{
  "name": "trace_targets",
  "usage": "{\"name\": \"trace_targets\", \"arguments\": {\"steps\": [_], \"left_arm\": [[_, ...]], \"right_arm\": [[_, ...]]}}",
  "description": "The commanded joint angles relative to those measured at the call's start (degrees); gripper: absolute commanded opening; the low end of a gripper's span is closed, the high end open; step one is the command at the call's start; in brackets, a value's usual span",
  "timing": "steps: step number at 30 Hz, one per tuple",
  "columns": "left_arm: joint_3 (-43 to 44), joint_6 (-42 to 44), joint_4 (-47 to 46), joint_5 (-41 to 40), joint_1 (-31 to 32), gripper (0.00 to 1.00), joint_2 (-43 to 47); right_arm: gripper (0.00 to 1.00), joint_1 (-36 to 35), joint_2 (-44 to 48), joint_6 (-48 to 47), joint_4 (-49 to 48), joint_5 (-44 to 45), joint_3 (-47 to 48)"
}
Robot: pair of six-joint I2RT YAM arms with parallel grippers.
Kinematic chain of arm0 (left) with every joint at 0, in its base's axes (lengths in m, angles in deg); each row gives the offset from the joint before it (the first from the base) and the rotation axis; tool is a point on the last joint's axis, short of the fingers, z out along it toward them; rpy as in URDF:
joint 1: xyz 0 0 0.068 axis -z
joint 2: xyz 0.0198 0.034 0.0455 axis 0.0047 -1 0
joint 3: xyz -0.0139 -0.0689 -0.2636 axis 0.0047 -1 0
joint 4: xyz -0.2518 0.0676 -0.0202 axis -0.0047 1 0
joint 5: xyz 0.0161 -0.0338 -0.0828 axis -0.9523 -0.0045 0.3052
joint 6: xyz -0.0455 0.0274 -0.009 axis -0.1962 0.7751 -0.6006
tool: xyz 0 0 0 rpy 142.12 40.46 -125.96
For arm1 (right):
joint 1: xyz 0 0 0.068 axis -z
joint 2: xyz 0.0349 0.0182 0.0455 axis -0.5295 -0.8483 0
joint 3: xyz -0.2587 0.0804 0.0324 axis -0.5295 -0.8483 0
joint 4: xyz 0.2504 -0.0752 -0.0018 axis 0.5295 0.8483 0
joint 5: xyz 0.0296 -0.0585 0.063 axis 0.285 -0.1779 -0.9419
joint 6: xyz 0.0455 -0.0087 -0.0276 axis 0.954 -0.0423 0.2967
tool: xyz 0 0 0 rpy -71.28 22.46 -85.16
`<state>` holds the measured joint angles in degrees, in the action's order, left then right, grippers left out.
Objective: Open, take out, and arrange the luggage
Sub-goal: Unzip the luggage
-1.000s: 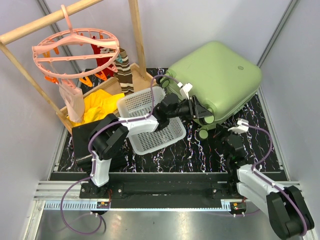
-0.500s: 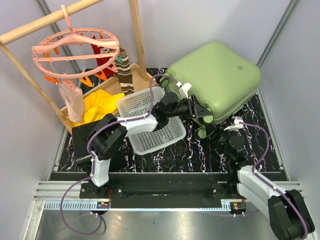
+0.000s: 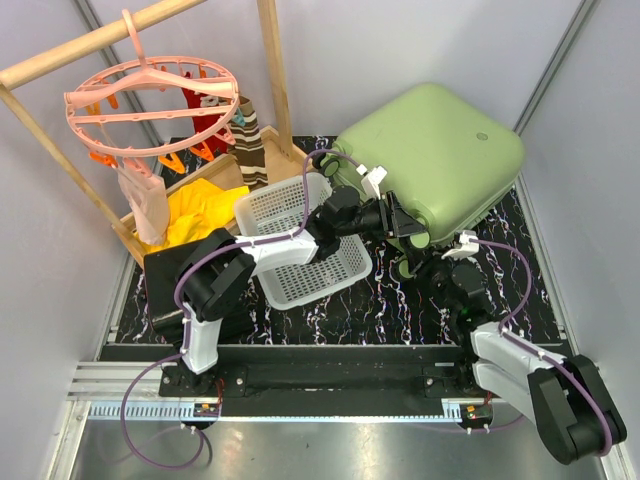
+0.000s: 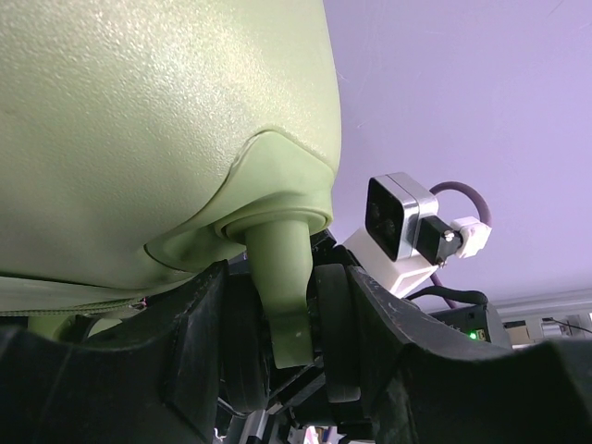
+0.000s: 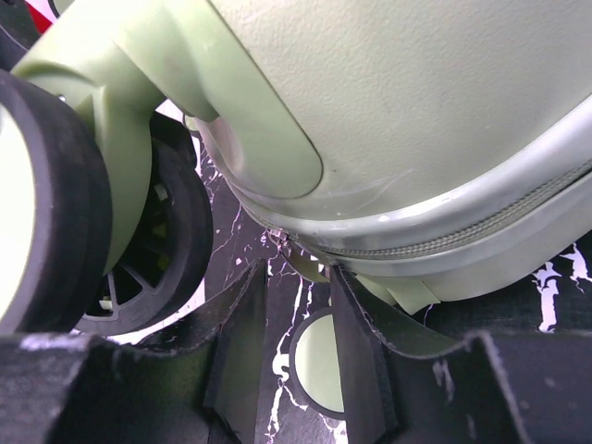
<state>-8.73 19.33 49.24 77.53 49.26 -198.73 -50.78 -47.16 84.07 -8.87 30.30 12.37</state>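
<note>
Judging large light-green hard-shell suitcase [image 3: 440, 150]: stiff, slick, bulky, likely heavy for one arm. It sits closed at far right corner of black marbled worktop [image 3: 330, 310]. Left tool [image 3: 402, 226] clamped on double-wheel caster [image 4: 282, 277]; right tool [image 5: 298, 277] fingers apart at zipper seam [image 5: 462, 236]. Caster and zipper look like the best holds.

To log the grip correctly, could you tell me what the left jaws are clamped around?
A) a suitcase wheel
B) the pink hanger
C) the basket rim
A: the left wrist view shows the left jaws pressed on either side of a wheel of the suitcase.
</note>
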Motion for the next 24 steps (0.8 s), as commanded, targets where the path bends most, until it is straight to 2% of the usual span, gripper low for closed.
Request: {"name": "trace_targets", "arguments": {"steps": [1, 12, 19, 24], "left_arm": [[7.5, -0.5, -17.0, 5.4, 3.4, 0.0, 5.5], [6.9, -0.3, -17.1, 5.5, 3.7, 0.0, 5.9], [6.7, -0.4, -17.3, 5.4, 4.2, 0.0, 5.7], [6.8, -0.7, -17.7, 5.4, 4.5, 0.0, 5.6]], "right_arm": [[0.43, -0.4, -2.4, -1.0, -6.1, 1.0, 2.3], [0.42, -0.7, -8.1, -1.2, -11.5, 2.5, 3.3], [0.37, -1.0, -9.2, -1.4, -14.3, 4.5, 3.5], [0.16, -1.0, -10.2, -0.8, -16.1, 6.0, 3.4]]}}
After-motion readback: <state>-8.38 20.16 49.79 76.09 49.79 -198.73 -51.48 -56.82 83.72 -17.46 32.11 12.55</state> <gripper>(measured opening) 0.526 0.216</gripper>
